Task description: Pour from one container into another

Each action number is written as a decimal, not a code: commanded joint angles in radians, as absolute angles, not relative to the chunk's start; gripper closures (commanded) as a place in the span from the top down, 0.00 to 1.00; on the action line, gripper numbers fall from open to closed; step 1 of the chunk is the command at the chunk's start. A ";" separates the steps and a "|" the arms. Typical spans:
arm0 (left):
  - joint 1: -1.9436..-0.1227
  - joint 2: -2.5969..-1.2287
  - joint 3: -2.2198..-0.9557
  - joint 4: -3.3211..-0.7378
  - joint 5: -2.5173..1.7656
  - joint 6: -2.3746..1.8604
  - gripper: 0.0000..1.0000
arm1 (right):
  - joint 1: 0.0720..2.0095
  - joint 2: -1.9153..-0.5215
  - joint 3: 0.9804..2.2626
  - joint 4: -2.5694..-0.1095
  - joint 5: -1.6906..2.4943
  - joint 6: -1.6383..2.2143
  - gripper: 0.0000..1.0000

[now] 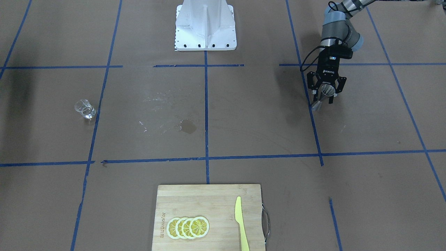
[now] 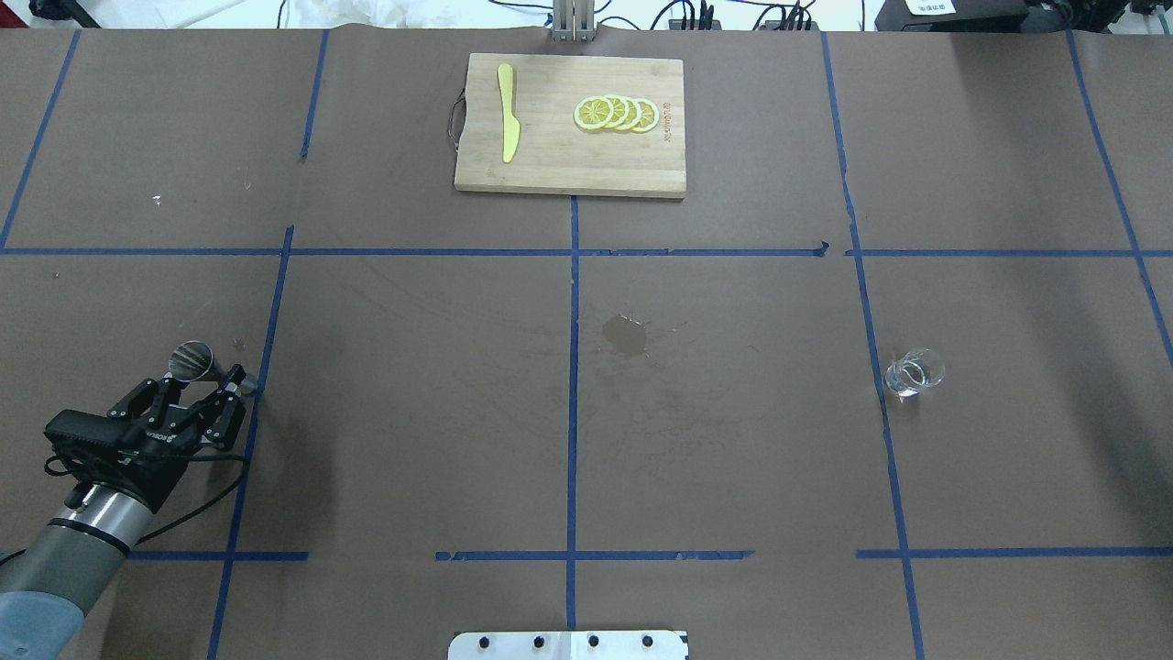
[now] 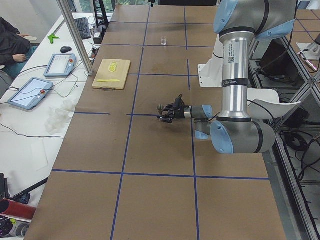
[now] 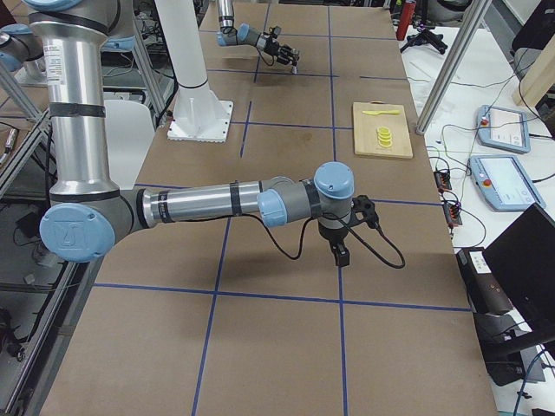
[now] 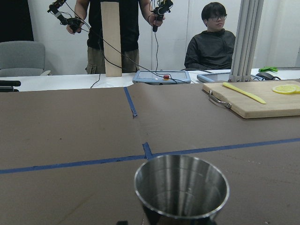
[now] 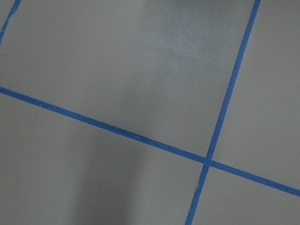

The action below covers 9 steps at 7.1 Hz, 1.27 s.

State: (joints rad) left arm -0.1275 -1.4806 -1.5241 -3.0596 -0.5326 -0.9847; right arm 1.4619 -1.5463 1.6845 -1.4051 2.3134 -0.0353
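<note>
Item 1, metal jigger (image 2: pixel 191 360): between the still-open jaws of the left gripper (image 2: pixel 218 377), upright, near the robot's-left end of the desk (image 2: pixel 412 385). Its open mouth faces up; the lower cone is largely hidden, and whether it touches the desk cannot be told. Item 2, clear glass cup (image 2: pixel 914 371): upright toward the robot's-right end, well apart from the jigger, contents too faint to judge. Item 3, right gripper (image 4: pixel 341 254): seen only from the side, over the desk; whether its jaws are spread or closed cannot be told.
</note>
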 commanded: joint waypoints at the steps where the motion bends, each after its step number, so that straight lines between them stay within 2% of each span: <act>1: -0.127 -1.480 -1.523 -3.060 -0.534 -0.983 0.61 | 1.462 -1.546 1.686 -1.405 2.313 -0.035 1.00; 2: -0.127 -1.480 -1.522 -3.060 -0.535 -0.983 0.61 | 1.462 -1.546 1.684 -1.405 2.313 -0.035 1.00; 3: -0.127 -1.482 -1.511 -3.060 -0.534 -0.985 0.48 | 1.462 -1.546 1.684 -1.405 2.313 -0.035 1.00; 4: -0.127 -1.482 -1.509 -3.060 -0.531 -0.983 0.29 | 1.462 -1.546 1.684 -1.405 2.313 -0.035 1.00; 5: -0.127 -1.480 -1.502 -3.060 -0.529 -0.983 0.15 | 1.462 -1.546 1.684 -1.405 2.313 -0.035 1.00; 6: -0.127 -1.480 -1.505 -3.060 -0.529 -0.983 0.04 | 1.462 -1.546 1.684 -1.405 2.313 -0.035 1.00; 7: -0.127 -1.480 -1.508 -3.062 -0.529 -0.982 0.00 | 1.462 -1.546 1.684 -1.405 2.313 -0.035 1.00; 9: -0.130 -1.474 -1.540 -3.079 -0.534 -0.965 0.00 | 1.463 -1.546 1.684 -1.405 2.315 -0.035 1.00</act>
